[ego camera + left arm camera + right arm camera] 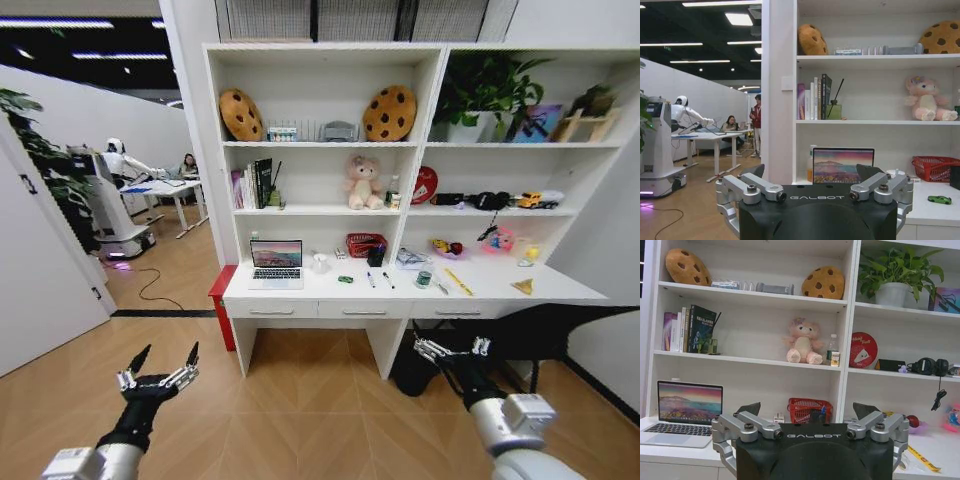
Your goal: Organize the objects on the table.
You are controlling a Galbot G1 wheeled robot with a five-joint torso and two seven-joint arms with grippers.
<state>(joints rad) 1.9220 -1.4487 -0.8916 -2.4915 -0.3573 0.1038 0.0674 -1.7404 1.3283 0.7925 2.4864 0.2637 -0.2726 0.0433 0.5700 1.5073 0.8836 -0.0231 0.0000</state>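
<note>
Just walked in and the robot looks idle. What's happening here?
Nothing is being handled yet. The robot faces the white desk from a distance, left gripper and right gripper both raised with jaws open and empty. The laptop, green toy car, pens and teal can sit untouched on it.

The white table carried an open laptop at its left end — then a tiny green car, two marker pens and a teal can mid-desk. A red basket sat further back, and a yellow ruler lay off to the right.
</note>
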